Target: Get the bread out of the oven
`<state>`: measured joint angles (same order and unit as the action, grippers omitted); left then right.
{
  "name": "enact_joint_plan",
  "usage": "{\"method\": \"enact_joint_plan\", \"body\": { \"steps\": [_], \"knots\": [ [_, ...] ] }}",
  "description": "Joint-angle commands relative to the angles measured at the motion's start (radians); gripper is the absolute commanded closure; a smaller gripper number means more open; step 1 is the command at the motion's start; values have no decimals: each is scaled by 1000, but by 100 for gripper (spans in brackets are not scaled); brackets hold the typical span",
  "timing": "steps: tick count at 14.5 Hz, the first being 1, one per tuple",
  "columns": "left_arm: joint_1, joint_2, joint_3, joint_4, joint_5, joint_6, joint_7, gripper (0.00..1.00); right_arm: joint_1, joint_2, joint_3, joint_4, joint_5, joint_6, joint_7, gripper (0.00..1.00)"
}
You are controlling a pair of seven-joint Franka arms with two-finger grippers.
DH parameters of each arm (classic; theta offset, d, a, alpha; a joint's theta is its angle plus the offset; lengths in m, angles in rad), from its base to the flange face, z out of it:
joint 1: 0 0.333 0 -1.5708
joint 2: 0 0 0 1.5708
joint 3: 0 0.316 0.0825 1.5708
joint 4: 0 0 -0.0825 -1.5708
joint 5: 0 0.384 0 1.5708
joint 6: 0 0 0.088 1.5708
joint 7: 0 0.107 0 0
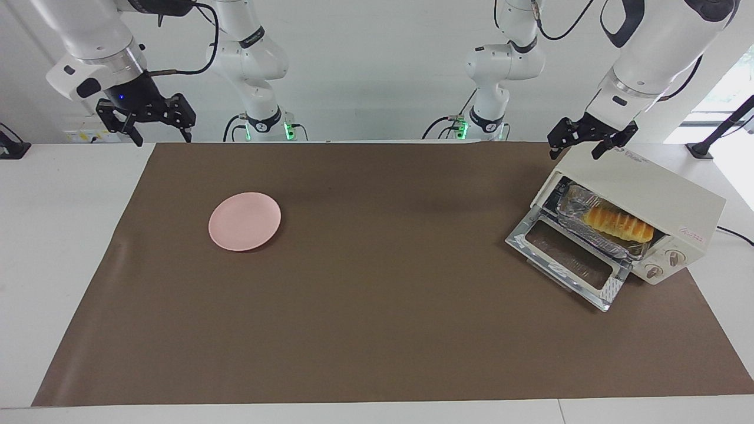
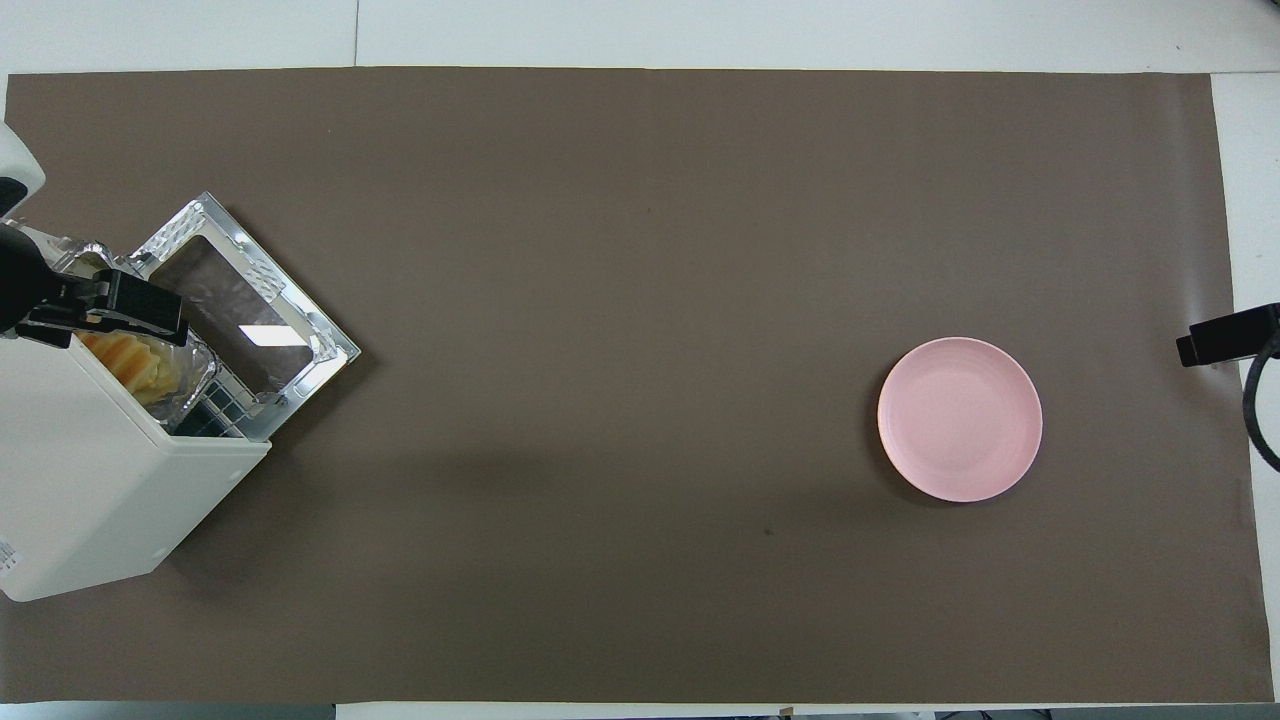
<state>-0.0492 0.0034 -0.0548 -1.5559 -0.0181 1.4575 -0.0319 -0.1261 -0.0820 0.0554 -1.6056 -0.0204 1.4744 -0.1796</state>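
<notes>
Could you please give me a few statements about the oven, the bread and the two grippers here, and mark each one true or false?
1. The oven door is down and open. True.
2. The bread lies on the pink plate. False: it lies in the foil tray inside the oven.
3. The left gripper is up over the oven's top. True.
4. The right gripper holds the bread. False: it holds nothing and waits at the right arm's end of the table.
5. The oven stands beside the plate. False: they are at different ends of the table.
</notes>
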Motion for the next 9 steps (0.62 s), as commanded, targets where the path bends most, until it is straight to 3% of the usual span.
{"method": "enact_joint_plan", "body": {
  "steps": [1,5,7,9],
  "knots": [
    [-5,0,4,5,6,14,-2,0,-3,-16,4,-13,-13,-3,14,0],
    [2,12,7,10,-19,20,-19,0,-3,-16,4,-13,-13,-3,14,0],
    [-1,87,10,77,-28,23,-206,0,-3,-15,4,-14,-13,-3,14,0],
    [-12,214,20,219,-11,-9,-314,0,-3,-15,4,-13,-13,-3,14,0]
  ]
}}
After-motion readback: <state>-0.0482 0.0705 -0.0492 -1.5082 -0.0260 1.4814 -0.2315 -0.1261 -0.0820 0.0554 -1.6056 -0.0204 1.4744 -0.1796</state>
